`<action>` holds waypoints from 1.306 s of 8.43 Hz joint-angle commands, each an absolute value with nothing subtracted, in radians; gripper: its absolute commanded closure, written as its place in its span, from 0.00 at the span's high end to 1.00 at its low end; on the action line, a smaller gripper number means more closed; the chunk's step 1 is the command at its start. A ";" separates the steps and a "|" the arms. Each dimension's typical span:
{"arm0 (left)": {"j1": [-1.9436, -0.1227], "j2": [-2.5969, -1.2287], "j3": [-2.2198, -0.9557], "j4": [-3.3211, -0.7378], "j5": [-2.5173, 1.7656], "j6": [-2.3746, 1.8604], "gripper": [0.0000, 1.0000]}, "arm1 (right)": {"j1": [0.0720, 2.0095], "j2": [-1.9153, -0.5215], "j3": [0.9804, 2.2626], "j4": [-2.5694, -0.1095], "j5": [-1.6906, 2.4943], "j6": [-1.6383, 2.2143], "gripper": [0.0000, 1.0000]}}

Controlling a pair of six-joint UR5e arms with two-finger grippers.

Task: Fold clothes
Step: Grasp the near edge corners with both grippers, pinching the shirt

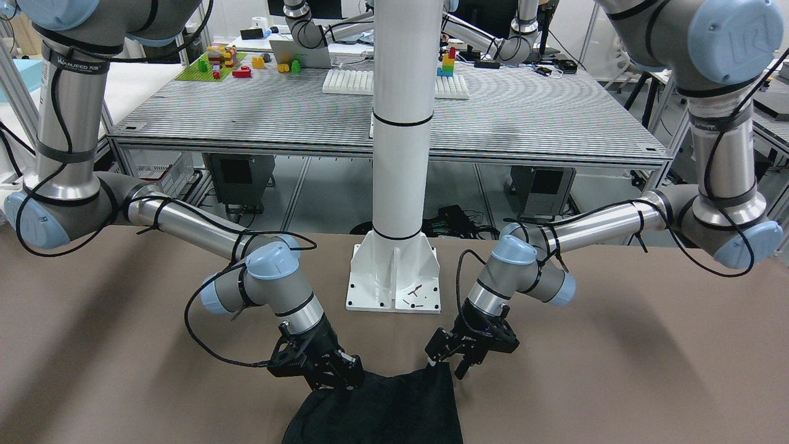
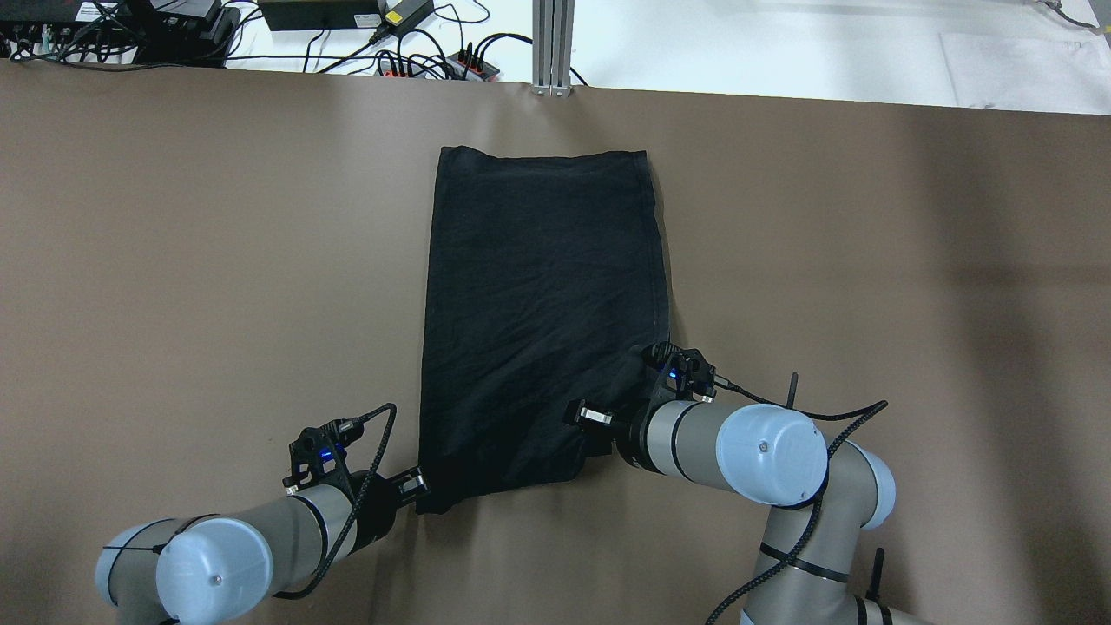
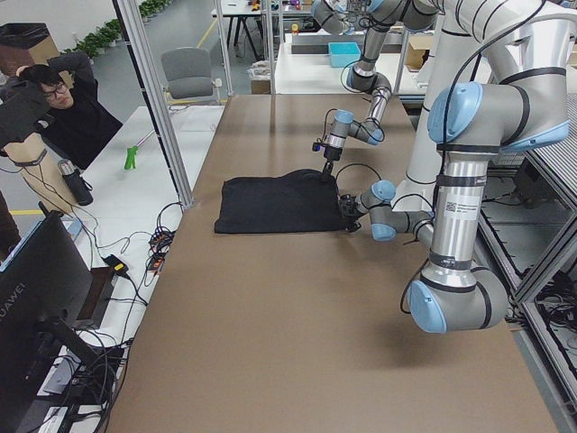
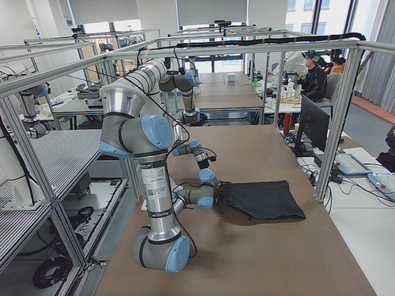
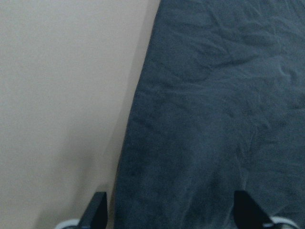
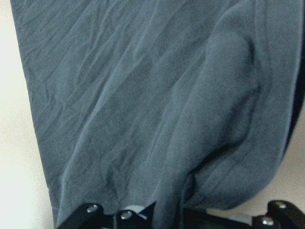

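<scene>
- The black T-shirt (image 2: 538, 312) lies in a long folded strip on the brown table (image 2: 174, 260), with bare tabletop along both of its long sides.
- Past its far hem, off the table's edge, stand an aluminium post (image 2: 553, 43) and a tangle of cables (image 2: 417, 56).
- The left gripper (image 2: 421, 489) sits at its near-left corner, unclenched. Its fingers (image 5: 97, 212) are spread wide with cloth between them.
- The right gripper (image 2: 599, 430) is at its near-right corner. Only the wrist view shows fabric bunched into a ridge running into the jaws, seemingly pinched there.
</scene>
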State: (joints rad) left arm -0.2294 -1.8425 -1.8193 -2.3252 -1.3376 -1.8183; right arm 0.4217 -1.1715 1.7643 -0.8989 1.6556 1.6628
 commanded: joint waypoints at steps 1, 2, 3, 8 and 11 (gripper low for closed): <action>-0.192 -1.841 -1.819 -2.321 -1.310 -1.816 0.94 | 0.426 -1.172 1.773 -0.899 1.657 1.663 0.00; -0.186 -1.847 -1.810 -2.319 -1.309 -1.816 0.94 | 0.429 -1.180 1.779 -0.899 1.657 1.663 0.00; -0.184 -1.851 -1.799 -2.319 -1.308 -1.816 0.94 | 0.430 -1.183 1.784 -0.899 1.657 1.663 0.00; -0.135 -1.876 -1.792 -2.324 -1.229 -1.816 0.00 | 0.425 -1.196 1.786 -0.899 1.657 1.667 0.00; -0.143 -1.888 -1.828 -2.324 -1.247 -1.816 0.00 | 0.428 -1.221 1.830 -0.899 1.664 1.666 0.00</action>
State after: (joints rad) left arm -0.1391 -1.8888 -1.7994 -2.3243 -1.2389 -1.8173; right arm 0.4269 -1.1982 1.7959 -0.8988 1.6578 1.6662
